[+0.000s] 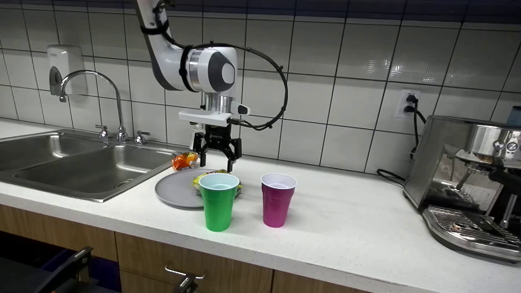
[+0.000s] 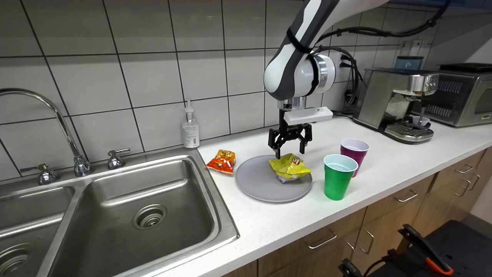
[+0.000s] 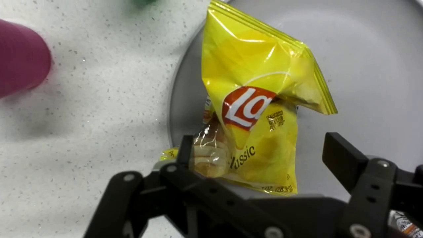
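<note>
My black gripper (image 1: 216, 163) is open and empty. It points down above a yellow chip bag; in an exterior view the gripper (image 2: 290, 151) hangs just over it. The yellow chip bag (image 2: 290, 166) lies crumpled on the round grey plate (image 2: 255, 190), towards one side. In the wrist view the bag (image 3: 261, 105) shows a red label and sits between the spread fingers (image 3: 259, 148), nearer the left one. Contact with that finger cannot be told. A green cup (image 1: 218, 209) stands upright in front of the plate and partly hides the bag (image 1: 199, 179) in that exterior view.
A magenta cup (image 1: 277, 207) stands upright beside the green one. An orange snack bag (image 2: 223, 161) lies between plate and sink (image 2: 203, 200). A soap bottle (image 2: 190, 130) stands by the tiled wall. A coffee machine (image 1: 443, 162) stands farther along the counter.
</note>
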Robot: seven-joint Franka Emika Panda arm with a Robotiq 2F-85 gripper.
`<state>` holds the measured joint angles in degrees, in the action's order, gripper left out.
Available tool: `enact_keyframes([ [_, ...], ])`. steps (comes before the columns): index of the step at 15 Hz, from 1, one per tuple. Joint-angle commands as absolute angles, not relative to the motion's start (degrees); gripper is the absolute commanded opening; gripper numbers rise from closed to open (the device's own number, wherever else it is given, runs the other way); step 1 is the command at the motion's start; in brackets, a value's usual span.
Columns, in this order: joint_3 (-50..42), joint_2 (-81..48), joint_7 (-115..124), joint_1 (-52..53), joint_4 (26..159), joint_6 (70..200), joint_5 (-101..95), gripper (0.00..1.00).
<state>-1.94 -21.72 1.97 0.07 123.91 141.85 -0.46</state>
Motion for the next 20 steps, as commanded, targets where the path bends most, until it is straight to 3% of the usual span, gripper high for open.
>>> enact_keyframes([
  [1, -1.87, -22.81, 4.04, 0.35, 123.05, 142.33, -0.22, 1.00],
  [4, -2.02, -21.16, 3.66, -0.01, 124.14, 141.86, 0.00, 1.00],
  [5, -2.12, -21.04, 3.78, 0.04, 124.20, 141.89, -0.09, 0.95],
  [6, -2.21, -20.93, 3.74, -0.01, 124.38, 142.11, -0.15, 0.74],
  [8, -2.39, -20.74, 3.83, 0.01, 124.55, 142.13, -0.30, 0.68],
  [16, -2.51, -22.52, 4.92, 0.49, 123.58, 142.68, -0.70, 0.05],
  [17, -2.49, -22.68, 4.93, 0.50, 123.52, 142.76, -0.69, 0.00],
  [20, -2.45, -22.99, 4.93, 0.51, 123.35, 143.02, -0.62, 0.00],
])
